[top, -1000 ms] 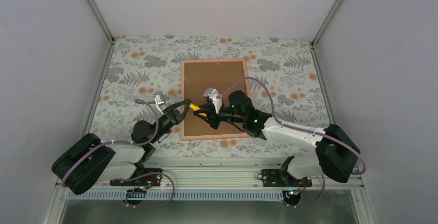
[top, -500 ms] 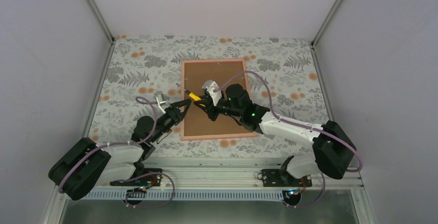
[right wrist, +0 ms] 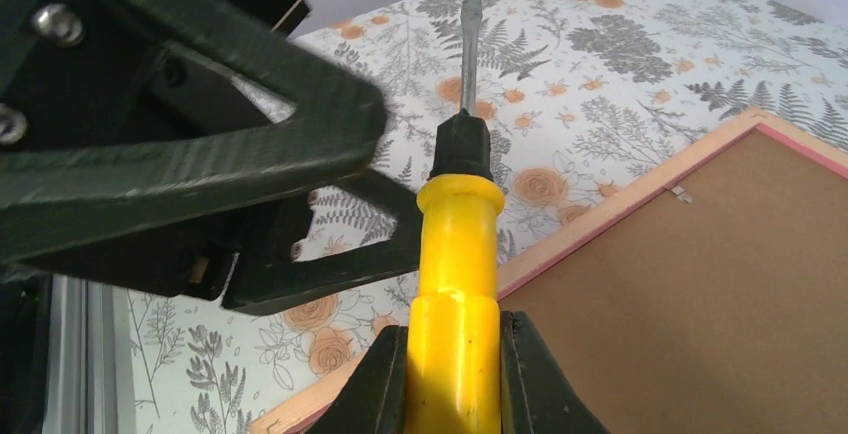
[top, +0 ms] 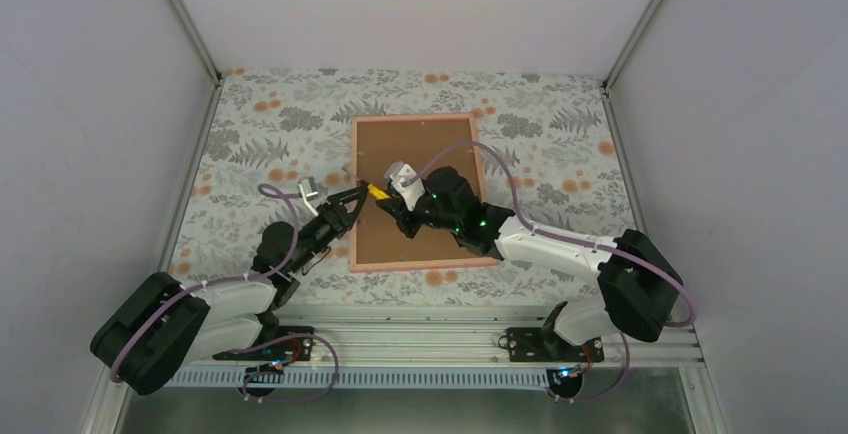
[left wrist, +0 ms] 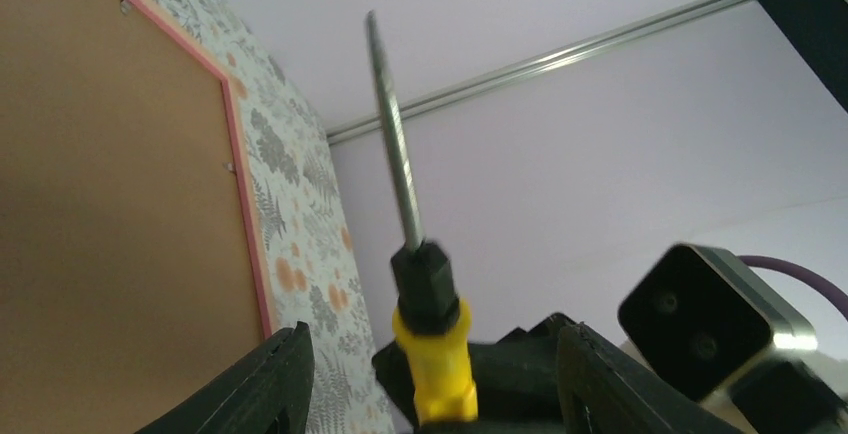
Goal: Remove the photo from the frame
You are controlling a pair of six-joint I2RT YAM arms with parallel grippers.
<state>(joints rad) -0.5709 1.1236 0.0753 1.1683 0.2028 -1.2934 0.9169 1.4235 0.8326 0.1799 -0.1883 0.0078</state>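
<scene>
We hold the yellow-handled steel screwdriver [right wrist: 458, 244] clamped in our right gripper [right wrist: 455, 354]. Our left gripper [left wrist: 435, 374] stands apart just beside it. The thin pink rectangular frame [top: 412, 117] lies on the floral tabletop [top: 560, 154], brown fibreboard backing [top: 415, 144] upward.

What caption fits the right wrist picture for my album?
Right hand grips a yellow-handled flat screwdriver above the face-down thin pink picture frame.

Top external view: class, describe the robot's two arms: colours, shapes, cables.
The left arm and right arm have white links, bulky black joints and looping mauve cables. The fingers are black, triangular, open-framed. The right arm carries green lights.
</scene>
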